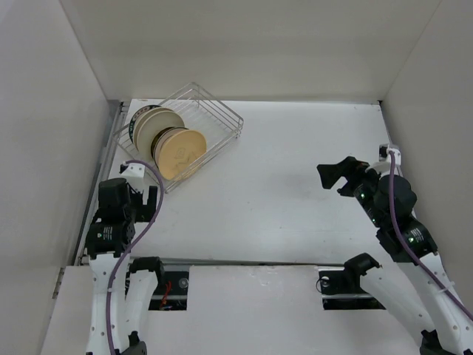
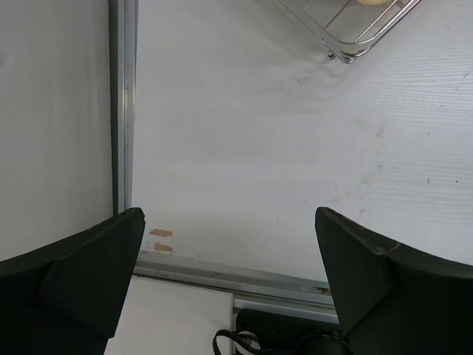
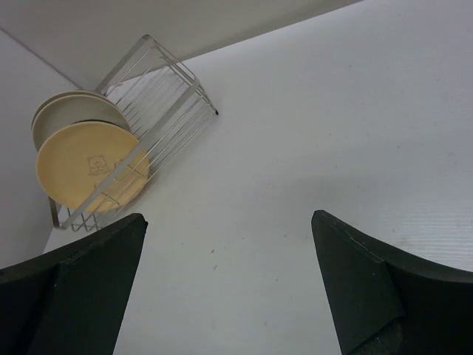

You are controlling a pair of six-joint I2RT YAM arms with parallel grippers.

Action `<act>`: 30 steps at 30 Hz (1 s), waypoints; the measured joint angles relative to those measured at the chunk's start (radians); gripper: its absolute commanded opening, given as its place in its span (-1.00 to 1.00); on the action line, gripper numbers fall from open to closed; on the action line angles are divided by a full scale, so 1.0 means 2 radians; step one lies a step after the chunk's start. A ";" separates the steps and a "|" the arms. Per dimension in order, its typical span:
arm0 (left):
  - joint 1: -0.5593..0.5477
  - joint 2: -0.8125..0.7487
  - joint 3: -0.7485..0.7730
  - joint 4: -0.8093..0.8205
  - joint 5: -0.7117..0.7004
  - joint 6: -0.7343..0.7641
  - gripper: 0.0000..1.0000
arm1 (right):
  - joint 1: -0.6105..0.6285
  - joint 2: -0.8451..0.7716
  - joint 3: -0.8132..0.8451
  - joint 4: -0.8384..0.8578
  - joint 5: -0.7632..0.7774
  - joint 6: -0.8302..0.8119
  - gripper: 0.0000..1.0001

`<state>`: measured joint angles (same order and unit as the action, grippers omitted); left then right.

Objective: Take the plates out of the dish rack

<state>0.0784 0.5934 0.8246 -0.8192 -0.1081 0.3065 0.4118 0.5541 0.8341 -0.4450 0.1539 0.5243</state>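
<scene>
At the far left corner of the table, close to the left wall: the dish rack, a basket of thin silvery wire, turned at an angle to the table edge. Inside, toward its left end, the plates, standing on edge and packed one behind another.

In front, the yellow-orange plate, round, with a faint small drawing near the middle, clearer from the right wrist. Just behind it, a dark edge of one more plate; not possible to make out its centre. Then the cream plate. Furthest back, a patterned rim, visible only as a thin arc.

From the left wrist, only one corner of the rack at the top of the view, cut off, with a pale sliver of a plate.

Near the rack but apart from it, low at the left: the left gripper, fingers spread wide, holding nothing. Well apart at the right side of the table: the right gripper, turned toward the rack, also spread fully and holding nothing.
</scene>
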 measured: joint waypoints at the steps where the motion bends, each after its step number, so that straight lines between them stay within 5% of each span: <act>1: 0.000 0.000 0.000 0.000 -0.001 0.000 1.00 | 0.000 0.001 0.000 0.001 0.001 0.000 1.00; 9: 0.000 0.035 0.048 -0.019 0.029 0.062 1.00 | 0.000 0.027 0.017 0.002 0.016 0.000 1.00; 16: 0.000 0.247 0.276 -0.038 0.075 0.070 0.97 | 0.000 0.084 0.060 0.019 0.012 -0.002 1.00; 20: -0.003 0.374 0.393 -0.029 0.095 0.067 0.68 | 0.000 0.119 0.075 0.039 0.001 -0.006 1.00; 25: -0.024 0.437 0.411 -0.019 0.099 0.070 0.32 | 0.000 0.150 0.080 0.048 -0.011 -0.008 1.00; 30: -0.037 0.441 0.414 -0.001 0.120 0.068 0.41 | 0.000 0.161 0.083 0.056 -0.018 -0.010 1.00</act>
<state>0.0051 1.4761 1.6527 -0.8207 0.1310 0.4427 0.4118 0.8768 0.9997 -0.3328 0.1177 0.5049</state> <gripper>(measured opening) 0.667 1.000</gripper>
